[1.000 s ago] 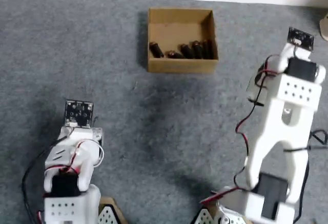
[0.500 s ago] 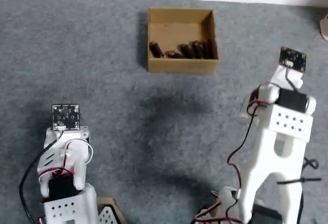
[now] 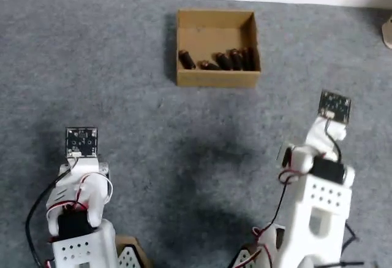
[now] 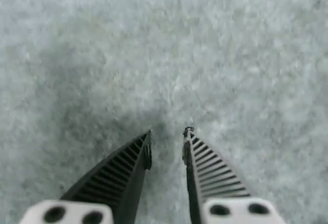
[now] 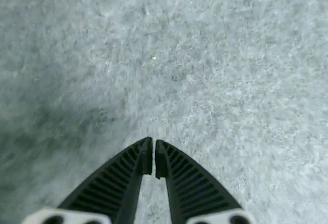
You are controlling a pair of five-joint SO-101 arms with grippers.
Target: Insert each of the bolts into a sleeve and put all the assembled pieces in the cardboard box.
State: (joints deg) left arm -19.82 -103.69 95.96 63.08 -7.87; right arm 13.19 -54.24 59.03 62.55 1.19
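Overhead, the cardboard box (image 3: 214, 79) sits toward 12 o'clock on the grey desk (image 3: 122, 96). Several dark assembled pieces (image 3: 223, 61) lie inside it in a rough row along its 6 o'clock wall; their exact count is hard to tell. The left arm (image 3: 79, 188) stands at about 7 o'clock and the right arm (image 3: 315, 182) at about 5 o'clock, both well apart from the box. In its own wrist view the left pincer (image 4: 167, 144) hangs over bare grey desk surface, its two ribbed black fingers (image 4: 128, 167) parted by a narrow gap with nothing between them. The right pincer (image 5: 154, 157) is likewise over bare desk surface, its fingers drawn together until only a thin slit shows between the tips, and it grips nothing.
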